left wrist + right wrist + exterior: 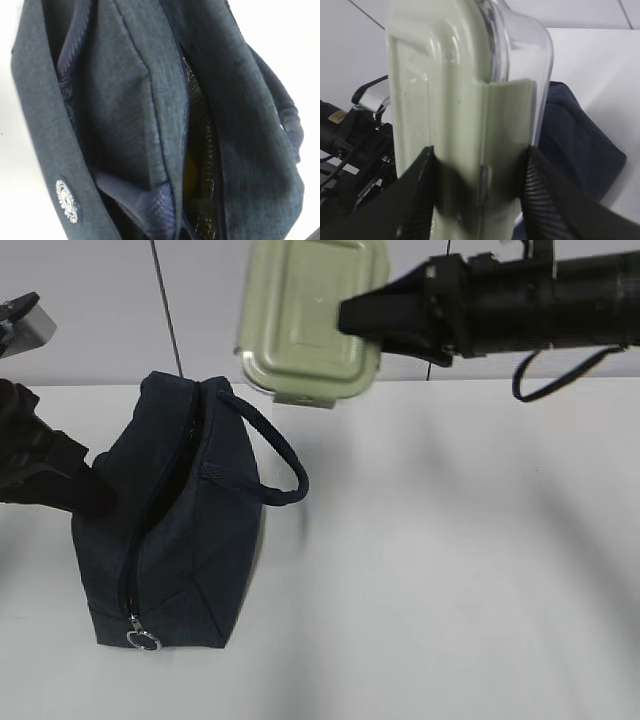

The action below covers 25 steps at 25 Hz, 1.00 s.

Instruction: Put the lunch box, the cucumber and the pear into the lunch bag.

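Outside cam: your right gripper (352,315) pinches the box (305,320) up top, w/ the bag (170,530) open at lower left. Left arm (35,465) touches the bag; can't tell its grip.

Left cam: something yellow (190,172) inside bag.

Right cam: fingers (417,197) squeeze the box's lid edge.

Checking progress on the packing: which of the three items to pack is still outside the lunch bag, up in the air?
The lunch box, pale green lid, clamped in the right gripper above the lunch bag. Neither pear nor cucumber lies on the table; something yellow shows inside the bag.
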{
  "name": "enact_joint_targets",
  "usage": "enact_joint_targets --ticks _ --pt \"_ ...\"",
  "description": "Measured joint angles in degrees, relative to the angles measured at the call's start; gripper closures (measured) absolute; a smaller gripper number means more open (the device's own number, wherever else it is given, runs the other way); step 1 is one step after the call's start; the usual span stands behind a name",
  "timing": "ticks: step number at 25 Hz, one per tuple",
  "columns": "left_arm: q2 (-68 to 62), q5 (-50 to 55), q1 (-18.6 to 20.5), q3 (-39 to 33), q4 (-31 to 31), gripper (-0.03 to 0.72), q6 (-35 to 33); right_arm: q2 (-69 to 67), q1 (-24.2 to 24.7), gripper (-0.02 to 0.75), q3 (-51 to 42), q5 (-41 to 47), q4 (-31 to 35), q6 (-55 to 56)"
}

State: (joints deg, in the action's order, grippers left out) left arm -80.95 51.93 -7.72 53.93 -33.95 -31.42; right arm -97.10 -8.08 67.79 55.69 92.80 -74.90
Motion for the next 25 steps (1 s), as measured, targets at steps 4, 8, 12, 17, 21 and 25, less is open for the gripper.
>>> enact_joint_targets --ticks 4,8,12,17,21,25 --pt "0.0 0.0 0.0 0.0 0.0 0.687 0.0 0.0 -8.88 0.402 5.5 -8.13 -3.24 0.91" --pt "0.0 0.0 0.0 0.0 0.0 0.687 0.0 -0.99 -15.15 0.402 7.79 -15.19 -4.35 1.26" --pt "0.0 0.0 0.0 0.0 0.0 0.687 0.0 -2.7 -18.59 0.402 7.88 -21.22 -6.37 2.32" --pt "0.0 0.05 0.0 0.0 0.0 0.687 0.0 -4.03 -19.55 0.402 7.88 -25.61 -8.28 4.57" --pt "0.0 0.05 0.0 0.0 0.0 0.687 0.0 -5.13 -19.94 0.402 7.88 -26.52 -15.3 10.5" --pt "0.0 0.05 0.0 0.0 0.0 0.687 0.0 -6.26 -20.44 0.402 8.02 -25.29 -26.18 18.31"
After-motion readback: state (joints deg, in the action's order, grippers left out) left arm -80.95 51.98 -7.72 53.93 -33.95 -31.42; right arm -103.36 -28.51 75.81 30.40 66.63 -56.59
